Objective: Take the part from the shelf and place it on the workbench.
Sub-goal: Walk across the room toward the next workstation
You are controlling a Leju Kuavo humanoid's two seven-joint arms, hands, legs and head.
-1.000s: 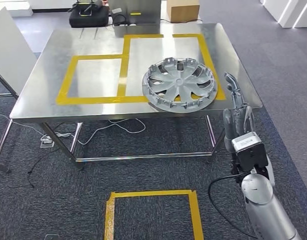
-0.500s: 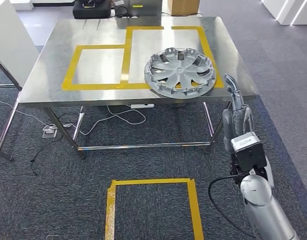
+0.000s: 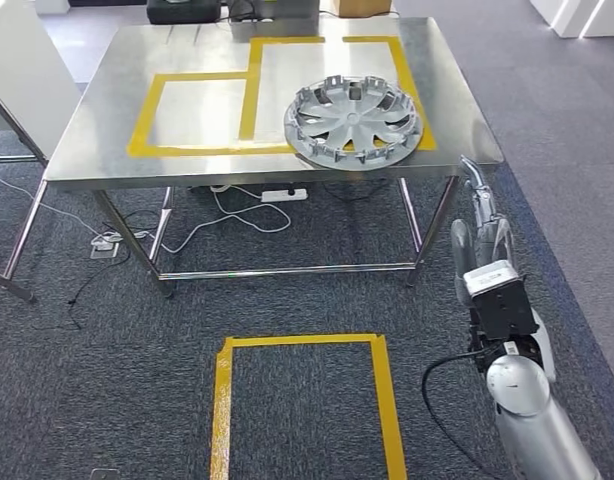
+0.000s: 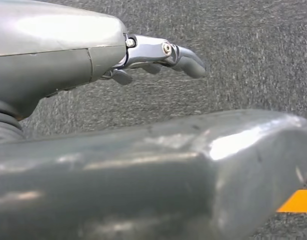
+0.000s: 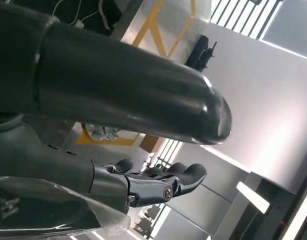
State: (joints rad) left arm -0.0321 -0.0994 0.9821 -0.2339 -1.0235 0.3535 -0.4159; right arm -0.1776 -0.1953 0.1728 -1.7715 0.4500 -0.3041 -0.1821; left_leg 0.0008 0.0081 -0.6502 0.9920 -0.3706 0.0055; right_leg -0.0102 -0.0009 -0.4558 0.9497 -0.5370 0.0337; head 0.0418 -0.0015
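Silver multi-spoke plastic wheel cover [image 3: 354, 122] lying flat on the polished steel workbench [image 3: 100, 130], across the front line of the yellow tape outline, with both hands free.

The cover rests ahead of the right hand [image 3: 481, 235] and toward the robot's left of it, well apart, near the table's front edge; being round, it offers no long axis to align with. The right hand is held at or above table height, beside the table's right front corner, fingers loosely extended and holding nothing. The left hand [image 4: 106, 125] is seen close over grey carpet, thumb and fingers apart with nothing between them, though the tight framing makes its pose uncertain. The right hand appears the nearer. Judged from this layout, placement looks complete.
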